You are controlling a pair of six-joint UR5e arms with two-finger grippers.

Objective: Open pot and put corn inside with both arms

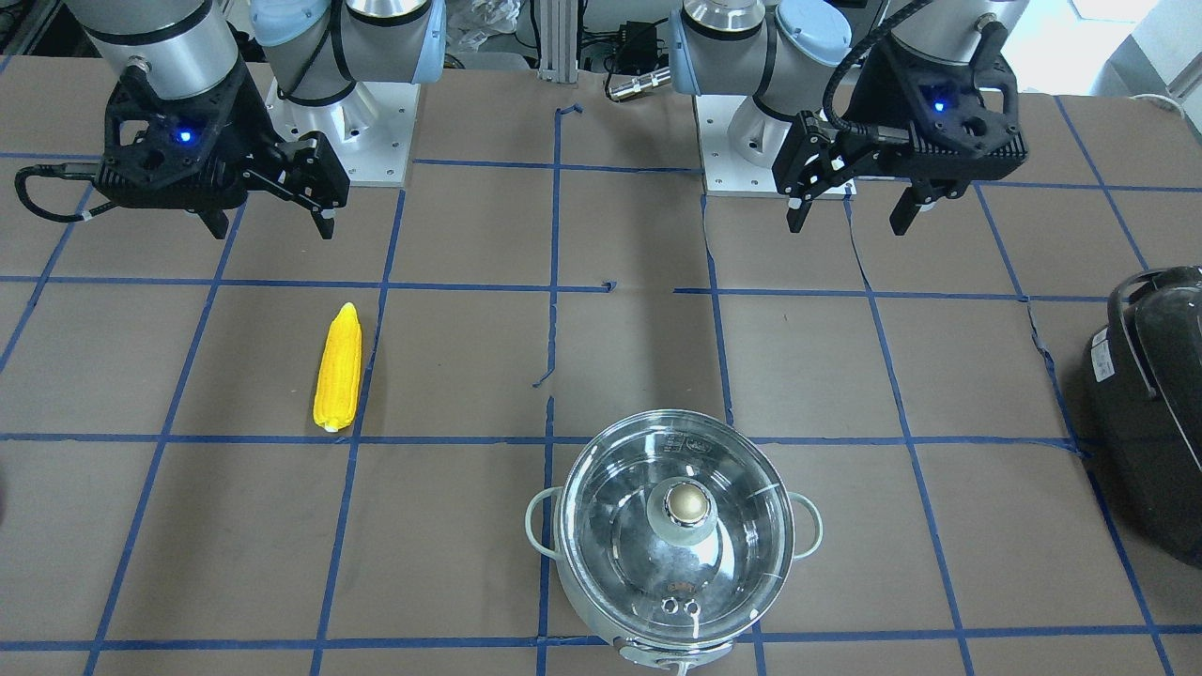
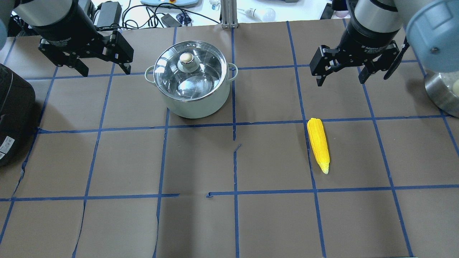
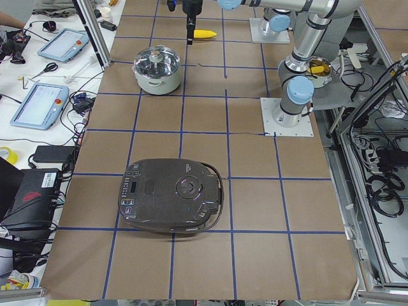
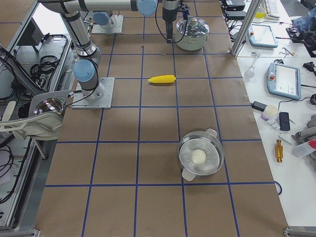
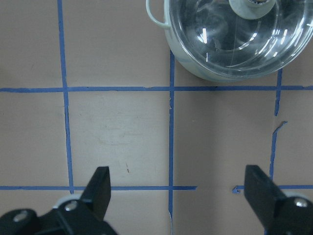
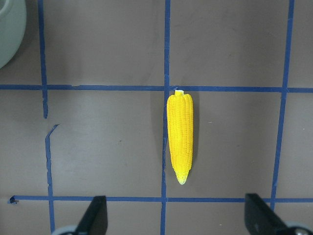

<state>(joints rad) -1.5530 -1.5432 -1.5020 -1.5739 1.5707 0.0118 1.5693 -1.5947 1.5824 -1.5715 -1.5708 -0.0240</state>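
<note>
Corn [image 2: 318, 145]: flat on the tabletop [image 2: 200, 161], below the right pincer [image 2: 340, 80], which hangs raised, apart from it, fingers spread, empty.
Pot [image 2: 192, 84]: lid on, near the left pincer [image 2: 104, 70], likewise spread, empty.
Writing: the lid's sticker is unreadable.

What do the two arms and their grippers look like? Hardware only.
Both arms are silver-grey tubes with light-blue joint caps: left arm, right arm. The left gripper and right gripper are black, angular two-finger units, each with a blue light and a looping black cable. White lettering on the right gripper's body is too small to read.
</note>
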